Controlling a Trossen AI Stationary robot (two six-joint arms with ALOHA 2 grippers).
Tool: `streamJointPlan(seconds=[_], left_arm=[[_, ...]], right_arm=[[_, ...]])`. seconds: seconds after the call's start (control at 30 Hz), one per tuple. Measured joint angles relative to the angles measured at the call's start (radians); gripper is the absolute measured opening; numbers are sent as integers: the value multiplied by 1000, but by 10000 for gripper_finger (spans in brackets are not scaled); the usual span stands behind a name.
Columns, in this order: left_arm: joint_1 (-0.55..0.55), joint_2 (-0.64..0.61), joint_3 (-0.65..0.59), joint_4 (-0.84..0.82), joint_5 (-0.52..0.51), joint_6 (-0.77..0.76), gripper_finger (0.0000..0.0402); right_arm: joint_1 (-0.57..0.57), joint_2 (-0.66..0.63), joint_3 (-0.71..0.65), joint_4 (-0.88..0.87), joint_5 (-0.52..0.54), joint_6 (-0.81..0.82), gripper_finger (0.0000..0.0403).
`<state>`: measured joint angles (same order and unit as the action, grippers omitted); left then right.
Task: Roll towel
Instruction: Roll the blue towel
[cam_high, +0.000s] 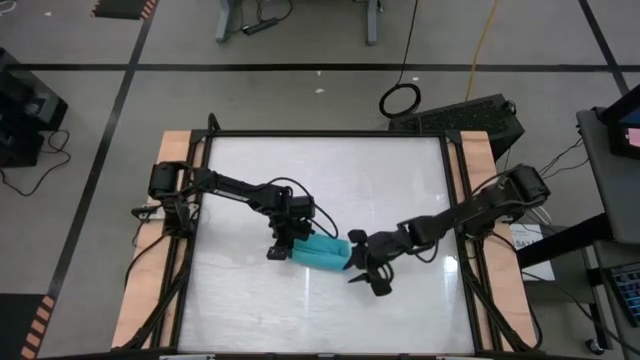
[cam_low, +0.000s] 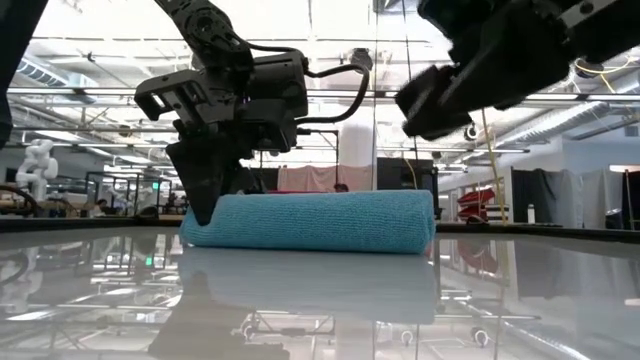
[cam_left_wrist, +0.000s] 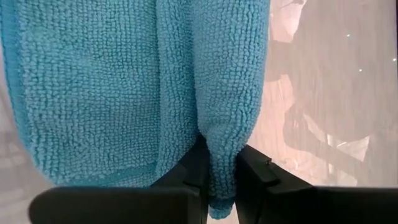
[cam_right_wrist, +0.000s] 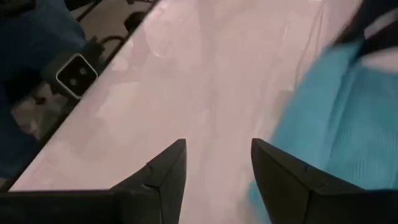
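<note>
The teal-blue towel (cam_high: 322, 252) lies rolled into a short thick roll (cam_low: 315, 221) on the white tabletop, near the middle. My left gripper (cam_high: 283, 250) stands at the roll's left end, fingers pointing down, shut on the cloth (cam_left_wrist: 221, 180). My right gripper (cam_high: 368, 280) is open and empty, raised off the table just past the roll's right end (cam_right_wrist: 214, 168); the towel shows beside its fingers in the right wrist view (cam_right_wrist: 339, 124). My left gripper pinches a folded edge of the towel (cam_left_wrist: 222, 163) at the roll's left end between its two fingers (cam_left_wrist: 193, 177). The fingers come from above, pointing down. The roll rests on the table along its length (cam_low: 315, 245).
The white tabletop (cam_high: 400, 180) has free room on all sides of the roll. Wooden side rails (cam_high: 495, 290) and black frame bars border it. The room behind shows racks and equipment in the low view.
</note>
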<state>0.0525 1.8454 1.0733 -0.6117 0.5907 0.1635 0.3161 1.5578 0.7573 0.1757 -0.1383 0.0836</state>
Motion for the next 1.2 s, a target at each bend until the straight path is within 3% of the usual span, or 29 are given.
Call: streamJointPlan(seconds=[0.3,0.43,0.9,1.03,1.2], left_arm=[[0,0,1,-4,0,0,52],[1,0,1,-12,0,0,52],[1,-1,2,-25,0,7,53],[1,-2,2,-26,3,8,74],[0,-18,2,-37,5,24,134]], right_arm=[[-13,143,107,-67,10,-113,171],[-15,193,139,-106,99,-118,171],[-91,205,158,-190,99,-80,171],[-107,205,158,-206,86,-62,171],[-134,205,158,-207,85,-19,171]])
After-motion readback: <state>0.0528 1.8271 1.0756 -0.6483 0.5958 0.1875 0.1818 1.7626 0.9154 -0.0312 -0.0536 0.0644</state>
